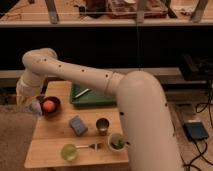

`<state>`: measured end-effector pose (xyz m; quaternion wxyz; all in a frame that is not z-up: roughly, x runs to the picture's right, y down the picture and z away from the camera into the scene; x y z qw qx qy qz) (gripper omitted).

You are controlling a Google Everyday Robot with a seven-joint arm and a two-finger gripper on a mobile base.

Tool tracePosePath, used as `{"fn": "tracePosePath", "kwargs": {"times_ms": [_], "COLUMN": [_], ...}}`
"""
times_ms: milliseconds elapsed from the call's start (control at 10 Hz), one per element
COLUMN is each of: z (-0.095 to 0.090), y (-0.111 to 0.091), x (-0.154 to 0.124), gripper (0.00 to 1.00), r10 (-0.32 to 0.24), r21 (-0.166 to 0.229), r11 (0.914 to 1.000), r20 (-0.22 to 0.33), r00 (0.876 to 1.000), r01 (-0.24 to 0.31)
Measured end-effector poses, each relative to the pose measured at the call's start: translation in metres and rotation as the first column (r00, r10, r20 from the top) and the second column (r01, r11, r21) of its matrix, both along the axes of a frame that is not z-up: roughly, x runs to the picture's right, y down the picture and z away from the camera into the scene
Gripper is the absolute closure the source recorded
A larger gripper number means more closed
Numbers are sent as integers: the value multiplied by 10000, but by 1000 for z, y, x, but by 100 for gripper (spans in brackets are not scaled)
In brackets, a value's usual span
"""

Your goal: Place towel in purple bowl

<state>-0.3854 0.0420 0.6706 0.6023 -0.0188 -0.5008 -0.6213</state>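
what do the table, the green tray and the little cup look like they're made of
Table: pale wood, matte, with visible plank lines. Green tray: probably plastic, with an even colour and a raised rim. Cup: likely metal, with a dull grey sheen. The end effector holds the towel beside the purple bowl.

The room is dim and warm-toned. Light falls from above onto the pale wooden worktop (55,137) and the robot's smooth white arm (100,80), which shows soft glare. Behind, the space under the long shelf (105,22) sits in deep shadow. Everything looks soft and slightly blurred, with fine detail lost.
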Motion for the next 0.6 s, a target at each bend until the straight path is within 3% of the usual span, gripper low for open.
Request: {"fn": "tracePosePath", "kwargs": {"times_ms": [200, 600], "z": [16, 48], "y": [-15, -36], "x": [6, 54], "gripper": [100, 96], "r10": [151, 370], "r21": [-72, -152], "r11": [9999, 9992], "r20": [-84, -340], "r00": [9999, 9987], "r01": [-152, -376]}}
